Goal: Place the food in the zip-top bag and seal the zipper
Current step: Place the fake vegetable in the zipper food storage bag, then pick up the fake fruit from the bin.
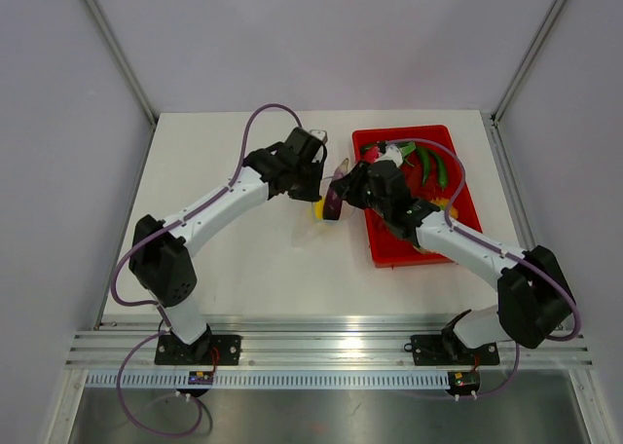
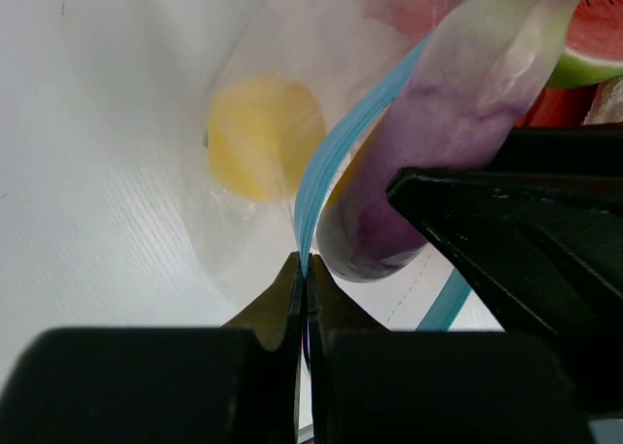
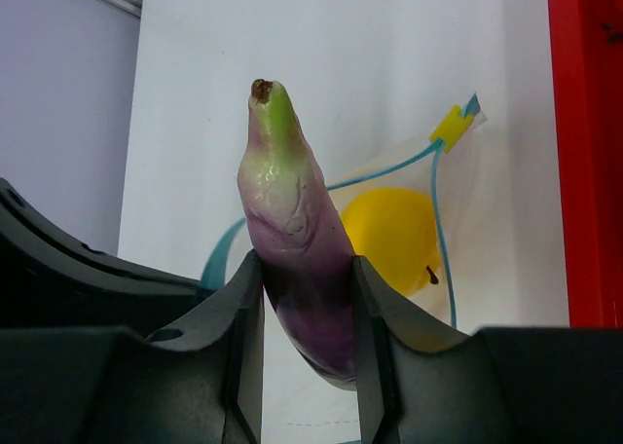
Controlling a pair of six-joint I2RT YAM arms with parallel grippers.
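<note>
Landmark for all positions: red tray on the white surface.

Left tool: fingers pressed fully together, pinching the zipper of the zip-top bag. The light-blue strip runs straight into the nip. Position: just off the tray's left rim, toward its far corner.

Right tool: fingers part-way open and clamped against both flanks of the eggplant. In the right wrist view the eggplant stands roughly upright, with the green stem tip pointing away from the palm and the purple body between the fingers. Position: at the tray's left rim, close beside the left tool, with its arm reaching across the tray.

Bag: on the surface just left of the tray, one mouth edge lifted by the left tool. The two zipper strips stand apart, so the mouth is open. A small yellow slider tab sits at one end of the strip.

Yellow fruit: inside the bag, visible through the clear film, left of the tray.

Eggplant vs. bag: in the left wrist view the purple body shows milky behind a fold of film, right at the mouth. Cannot tell how far its lower end is inside.

Watermelon wedge: outside the bag, on the tray side of it, with red plastic showing beneath.

Long green pieces: inside the tray, toward its far half.
</note>
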